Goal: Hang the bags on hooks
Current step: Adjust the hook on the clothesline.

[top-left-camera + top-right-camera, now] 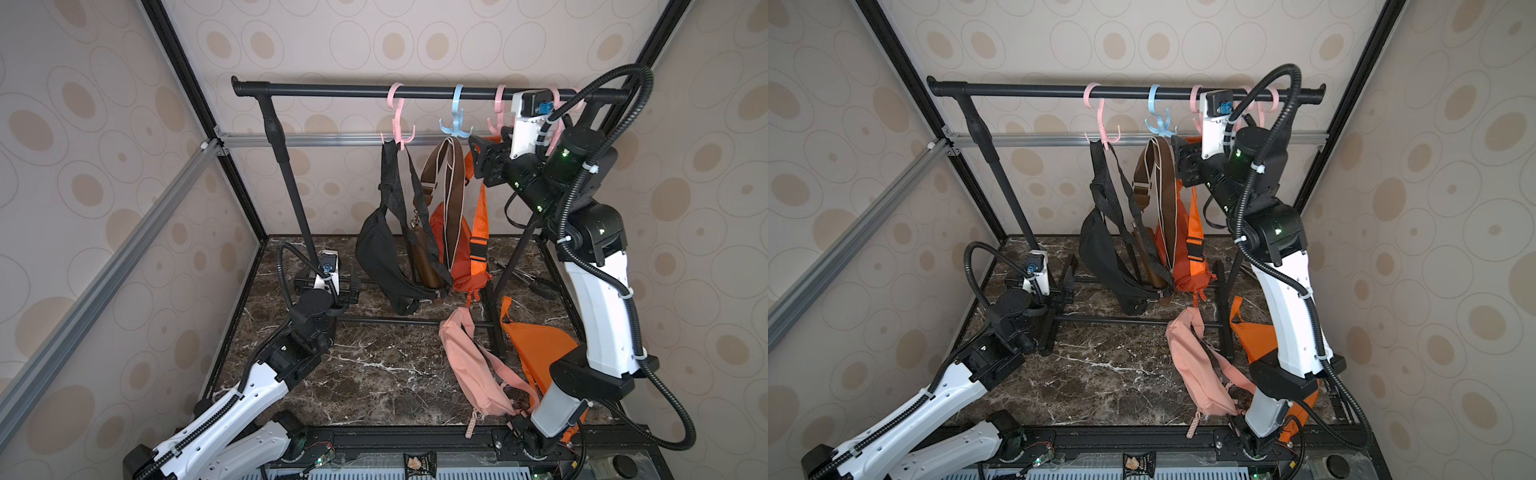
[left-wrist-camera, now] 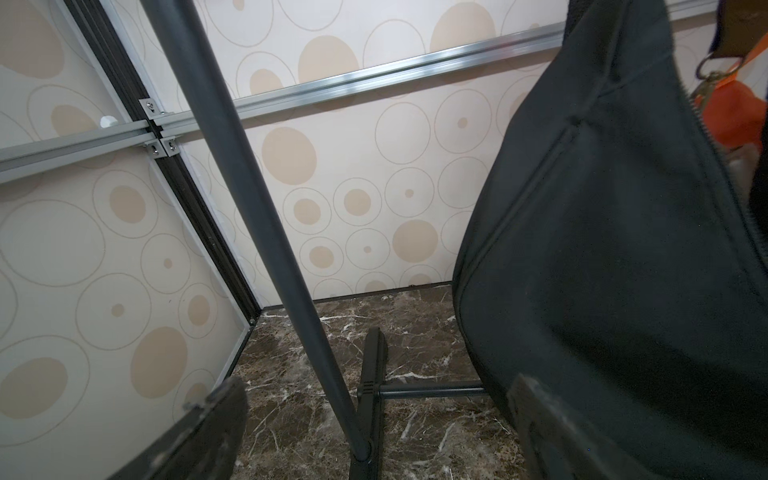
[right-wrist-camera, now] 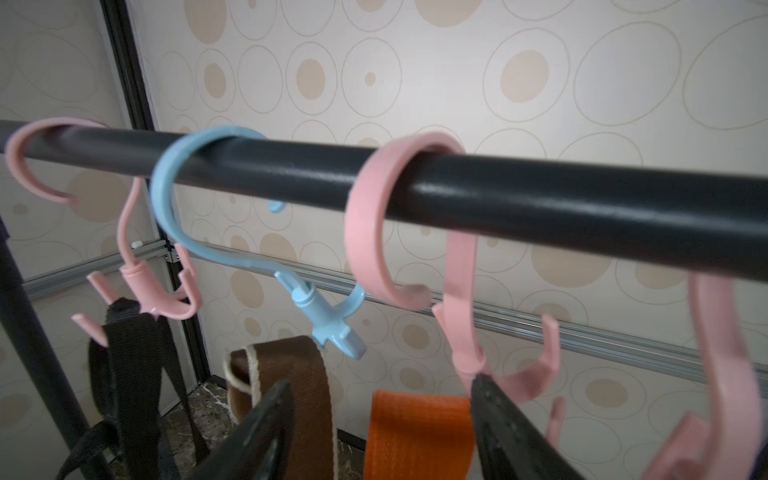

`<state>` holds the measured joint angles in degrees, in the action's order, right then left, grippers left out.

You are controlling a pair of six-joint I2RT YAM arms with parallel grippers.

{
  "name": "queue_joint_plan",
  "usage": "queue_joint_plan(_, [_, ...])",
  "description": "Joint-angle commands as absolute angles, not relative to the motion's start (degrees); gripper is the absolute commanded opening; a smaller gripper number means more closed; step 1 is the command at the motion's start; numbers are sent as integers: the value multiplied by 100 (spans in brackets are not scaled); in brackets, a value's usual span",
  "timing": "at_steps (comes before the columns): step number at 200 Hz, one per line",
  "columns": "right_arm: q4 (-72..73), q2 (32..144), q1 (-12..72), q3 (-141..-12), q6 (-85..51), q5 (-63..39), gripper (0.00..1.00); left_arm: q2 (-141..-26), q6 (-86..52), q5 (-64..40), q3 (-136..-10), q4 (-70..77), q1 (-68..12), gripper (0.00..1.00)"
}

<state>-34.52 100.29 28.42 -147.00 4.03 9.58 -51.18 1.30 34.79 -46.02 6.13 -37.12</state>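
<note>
Right pincer by orange strap

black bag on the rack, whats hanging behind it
A brown bag hangs right behind the black bag, with an orange bag behind that. The black bag covers part of the brown bag, so that part can't be seen.

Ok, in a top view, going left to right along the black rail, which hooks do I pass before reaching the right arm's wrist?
first pink hook, carrying the black strap → blue hook → second pink hook. Hooks further right overlap the right arm, so they are left out.
</note>
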Motion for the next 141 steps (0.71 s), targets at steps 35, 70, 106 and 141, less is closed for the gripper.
queue_joint_plan(35, [-2753,9737,2803,-14076,704,1350,68,-4956,255,3573,-4476,987,-3691,100])
queue_joint_plan(70, [-2326,9314,2797,-13368,654,1362,68,-4974,282,3568,-4430,985,-3686,100])
queue_joint_plan(106, [-2708,8701,2809,-12921,-61,81,69,-4918,289,3575,-4399,998,-3683,100])
queue_joint_plan(141, [-2939,8478,2813,-12954,-238,-138,69,-4895,316,3599,-4349,1059,-3688,100])
